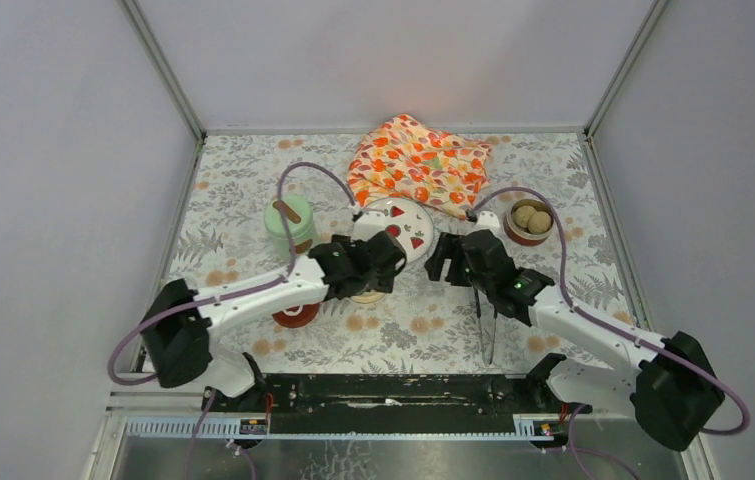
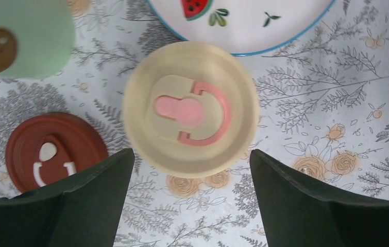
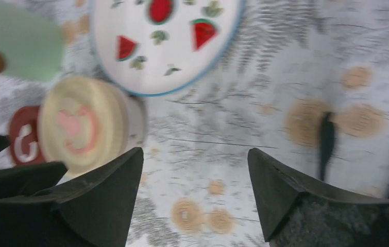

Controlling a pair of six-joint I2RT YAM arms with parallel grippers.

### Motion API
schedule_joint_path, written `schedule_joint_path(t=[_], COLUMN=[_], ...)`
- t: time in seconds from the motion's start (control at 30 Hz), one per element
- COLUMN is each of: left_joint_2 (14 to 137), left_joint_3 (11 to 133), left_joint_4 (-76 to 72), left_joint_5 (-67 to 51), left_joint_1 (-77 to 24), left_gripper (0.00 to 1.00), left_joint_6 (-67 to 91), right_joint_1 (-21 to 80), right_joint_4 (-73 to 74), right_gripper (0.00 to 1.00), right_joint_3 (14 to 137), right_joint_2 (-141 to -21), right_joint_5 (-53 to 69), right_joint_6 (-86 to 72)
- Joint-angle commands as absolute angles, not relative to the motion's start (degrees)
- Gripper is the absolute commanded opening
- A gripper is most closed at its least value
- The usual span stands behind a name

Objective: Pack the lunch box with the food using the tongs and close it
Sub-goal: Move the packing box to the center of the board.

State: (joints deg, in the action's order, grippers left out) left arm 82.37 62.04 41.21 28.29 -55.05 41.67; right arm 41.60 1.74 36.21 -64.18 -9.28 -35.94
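Left fingers (image 2: 91,206) and right fingers (image 3: 104,200) stand wide, empty. Lift your left pair straight off the round cream lid (image 2: 190,109) between them.

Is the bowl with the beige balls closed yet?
No, the bowl stands open with the balls showing, and a dark red lid lies far from it on the table.

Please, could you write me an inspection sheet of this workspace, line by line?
Surface: floral table cover, flat.
Job's things: mint-green pot lidded; cream-lidded bowl closed; open bowl with beige balls; dark red lid lying apart; tongs on the table.
Clutter: orange cloth, fruit-print plate.
Grippers: left gripper and right gripper open, fingers empty.
Cables: purple cables arch over the table.
Surroundings: grey walls.
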Motion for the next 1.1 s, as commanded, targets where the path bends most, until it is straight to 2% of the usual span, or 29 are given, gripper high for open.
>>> schedule_joint_path(t=[0.0, 0.1, 0.3, 0.57, 0.8, 1.07], left_joint_2=[89.9, 95.0, 100.9, 97.5, 91.4, 83.9], left_joint_3=[66.8, 69.4, 70.8, 65.9, 59.9, 61.2], left_joint_4=[44.0, 44.6, 45.5, 47.4, 45.9, 44.8], left_joint_5=[33.2, 35.2, 38.8, 41.8, 40.7, 34.8], left_joint_1=[-58.8, -60.6, -60.8, -57.7, -52.5, -51.6], left_gripper=[0.92, 0.98, 0.98, 0.98, 0.98, 0.98], left_joint_6=[42.2, 41.7, 41.3, 43.9, 43.2, 38.4], right_joint_1=[38.1, 35.1, 29.8, 19.6, 5.1, -4.9], right_joint_4=[7.4, 9.6, 10.4, 10.3, 7.3, 6.2], right_gripper=[0.85, 0.91, 0.96, 0.97, 0.94, 0.83], right_joint_3=[34.7, 35.2, 35.3, 37.9, 40.0, 45.3], right_joint_2=[-60.5, -59.7, -57.4, -59.7, -65.4, -74.9], right_joint_5=[-17.1, -18.2, -17.7, -15.5, -7.5, -8.3], right_joint_6=[-30.8, -29.1, -28.7, -27.8, -31.1, -34.7])
